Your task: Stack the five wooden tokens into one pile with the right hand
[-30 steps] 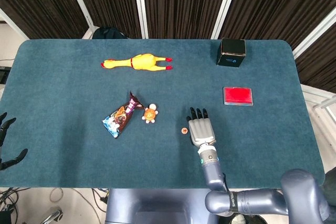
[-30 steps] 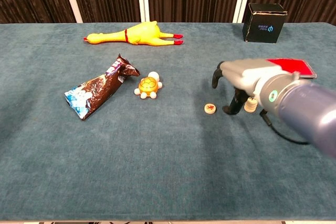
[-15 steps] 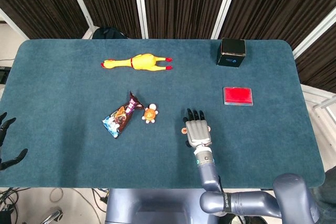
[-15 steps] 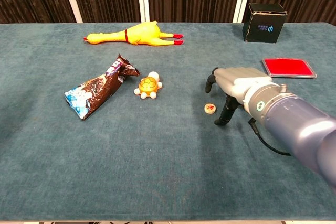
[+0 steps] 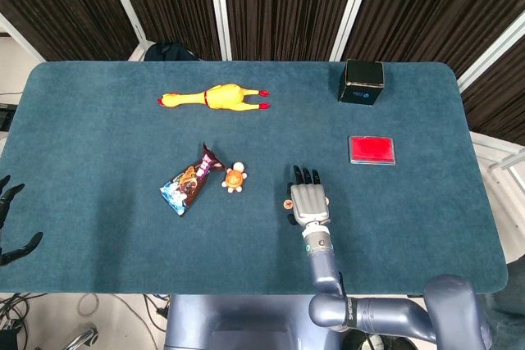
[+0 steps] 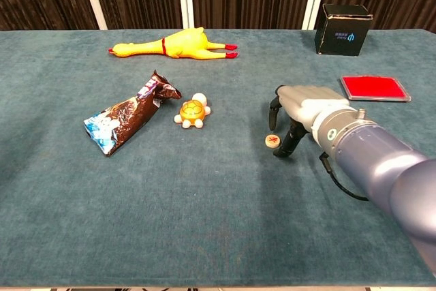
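One big blue-carpeted bench [image 5: 98, 112] takes up pretty much everything, with dark curtains behind it. Next biggest is the right arm coming up from the bottom edge, ending in the right hand [image 5: 309, 200], which sits palm-down low over the cloth; in the chest view that hand [image 6: 300, 110] has its fingers curled downward with the dark fingertips [image 6: 281, 149] at or close to the cloth, and nothing visibly held in them, so loosely spread and empty as far as I can see.

Left hand [image 5: 10, 219] just pokes in at the far left edge of the head view, off the bench, fingers spread, holding nothing.

Then the clutter: a yellow rubber chicken [image 5: 215, 97] lying on its side toward the back, a black box [image 5: 363, 81] at the back right, a flat red case [image 5: 372, 150] in front of it, a brown snack bag [image 5: 188, 183] left of centre, and a little toy turtle [image 5: 235, 178] just beside the bag.

Smallest: one wooden token [image 6: 272, 141] lying flat on the cloth, right beside the right hand's fingertips on its left side. Can't tell if they touch. A second token partly shows at the hand's right side.
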Motion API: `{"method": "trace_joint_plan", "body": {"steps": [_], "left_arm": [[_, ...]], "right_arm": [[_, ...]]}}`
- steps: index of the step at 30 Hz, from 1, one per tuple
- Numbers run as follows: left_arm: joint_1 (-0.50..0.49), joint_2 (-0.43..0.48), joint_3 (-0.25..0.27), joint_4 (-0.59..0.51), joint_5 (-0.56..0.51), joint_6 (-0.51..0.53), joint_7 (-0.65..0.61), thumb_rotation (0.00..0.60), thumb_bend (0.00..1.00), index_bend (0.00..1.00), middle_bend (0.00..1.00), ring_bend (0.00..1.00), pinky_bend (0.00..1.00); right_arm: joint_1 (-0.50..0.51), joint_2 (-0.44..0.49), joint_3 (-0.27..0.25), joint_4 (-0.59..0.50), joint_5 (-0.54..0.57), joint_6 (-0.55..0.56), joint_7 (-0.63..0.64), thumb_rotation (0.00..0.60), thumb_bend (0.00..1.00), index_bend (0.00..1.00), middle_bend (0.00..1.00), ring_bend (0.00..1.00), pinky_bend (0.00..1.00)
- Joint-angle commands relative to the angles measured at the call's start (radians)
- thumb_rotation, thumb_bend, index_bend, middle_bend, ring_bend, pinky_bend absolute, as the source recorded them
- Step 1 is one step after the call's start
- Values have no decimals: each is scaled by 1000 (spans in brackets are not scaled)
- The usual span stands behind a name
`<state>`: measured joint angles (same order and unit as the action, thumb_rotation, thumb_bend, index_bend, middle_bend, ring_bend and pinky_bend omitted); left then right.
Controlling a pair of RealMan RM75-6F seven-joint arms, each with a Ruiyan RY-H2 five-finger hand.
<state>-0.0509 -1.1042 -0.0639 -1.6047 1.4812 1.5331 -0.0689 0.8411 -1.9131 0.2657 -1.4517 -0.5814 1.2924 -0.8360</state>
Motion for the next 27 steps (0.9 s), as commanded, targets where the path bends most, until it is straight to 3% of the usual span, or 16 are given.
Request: {"method": "trace_joint_plan", "body": {"steps": [1, 27], "left_arm": [[0, 0, 0, -1, 0, 0, 0, 600, 207, 152, 0, 0, 5], [-1, 1, -1, 0, -4, -3, -3, 600, 206, 152, 0, 0, 5]], "right_arm": [[-2, -5, 7, 10, -1, -7, 1, 600, 319, 461, 7, 0, 0], [-15, -30, 38, 58, -5, -41, -13, 600, 356, 519, 7, 0, 0]]}}
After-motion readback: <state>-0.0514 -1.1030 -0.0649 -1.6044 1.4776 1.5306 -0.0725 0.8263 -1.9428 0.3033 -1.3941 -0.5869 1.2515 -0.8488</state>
